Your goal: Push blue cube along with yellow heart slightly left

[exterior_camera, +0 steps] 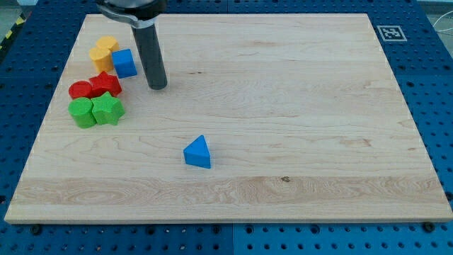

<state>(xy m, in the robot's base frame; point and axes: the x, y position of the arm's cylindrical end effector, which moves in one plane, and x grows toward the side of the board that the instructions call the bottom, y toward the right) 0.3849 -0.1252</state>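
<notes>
- A pale wooden board (283, 92) is seen on a blue pegboard bench (432, 85); a marker tag (389, 32) sits at its top right corner.
- The dark rod is planted with my tip (157, 86) just right of the blue cube (124, 63); no fingers are carried.
- The yellow heart (104, 52) is touching the cube's left side.
- Below them, a red cylinder (81, 90), red star (106, 83), green cylinder (83, 112) and green star (108, 109) are clustered.
- A blue triangle (197, 152) is left alone mid-board.

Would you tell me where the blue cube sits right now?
The blue cube is at the view's upper left, touching the yellow heart on its left, with my tip just right of it.
</notes>
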